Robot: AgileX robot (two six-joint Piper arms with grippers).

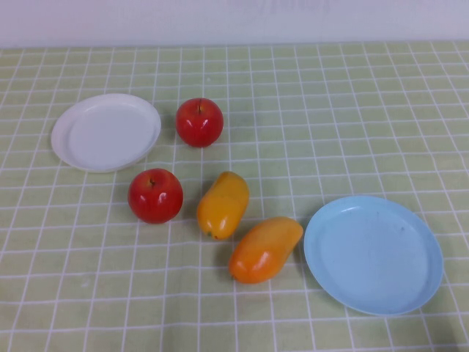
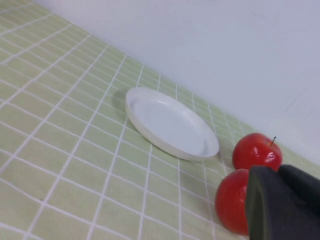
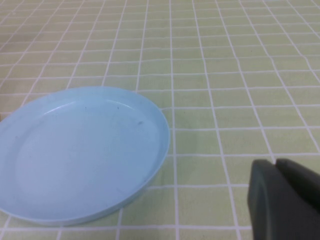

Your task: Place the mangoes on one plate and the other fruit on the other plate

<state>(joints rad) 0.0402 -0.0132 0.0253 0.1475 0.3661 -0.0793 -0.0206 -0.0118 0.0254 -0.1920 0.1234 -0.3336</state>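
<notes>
Two mangoes [image 1: 245, 227] lie on the checked tablecloth [image 1: 352, 117] mid-table, the nearer one just beside the light blue plate [image 1: 373, 253] at right. Two apples [image 1: 176, 159] sit beside the white plate [image 1: 105, 131] at far left. Both plates hold nothing. Left gripper [image 2: 280, 200] hangs near the apples, jaws closed, holding nothing. Right gripper [image 3: 280, 192] hangs beside the blue plate, jaws closed, holding nothing.

The tablecloth [image 1: 352, 110] is pale green with a white grid. One plate [image 1: 106, 132] is white, the other [image 1: 374, 253] light blue. Two apples [image 1: 199, 122] [image 1: 155, 195] are glossy red; two mangoes [image 1: 223, 204] [image 1: 265, 248] are orange-yellow (deeper orange at the ends). The wall [image 1: 234, 18] is white.
</notes>
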